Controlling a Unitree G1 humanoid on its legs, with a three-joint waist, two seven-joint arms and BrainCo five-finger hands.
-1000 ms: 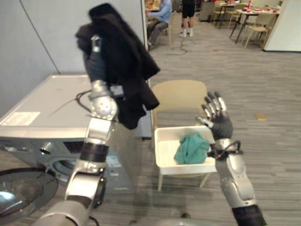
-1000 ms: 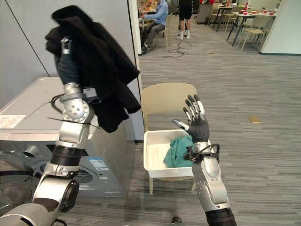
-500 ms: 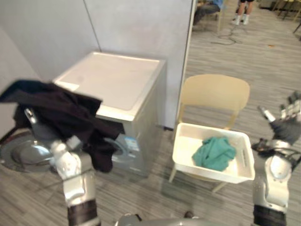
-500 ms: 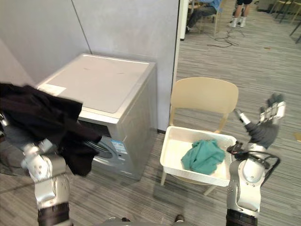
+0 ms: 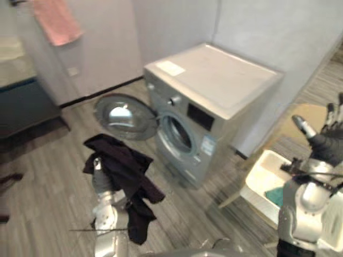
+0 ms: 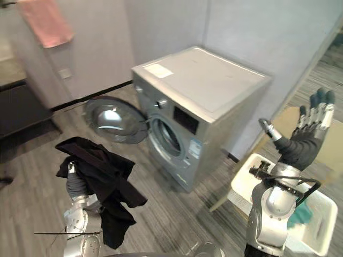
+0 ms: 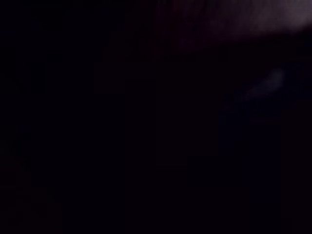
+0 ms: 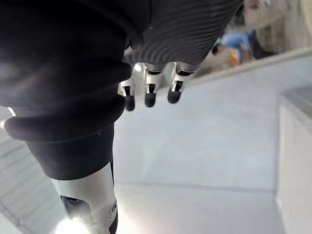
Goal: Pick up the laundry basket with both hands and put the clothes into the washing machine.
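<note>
Left hand (image 6: 76, 184): under black garment (image 6: 102, 176), grip cannot be told
Right hand (image 6: 301, 145): released, fingers spread
Washing machine (image 6: 198, 107): beyond left hand, door (image 6: 112, 119) open

Black garment (image 6: 104, 179) beside open washing machine (image 6: 199, 110)

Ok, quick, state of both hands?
Left hand: under the black garment, grip cannot be told.
Right hand: open, raised, holding nothing.

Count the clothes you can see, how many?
3: a black garment draped over the left hand, a teal garment in the white basket, a pink cloth hanging on the wall. More may hide in the basket.
</note>
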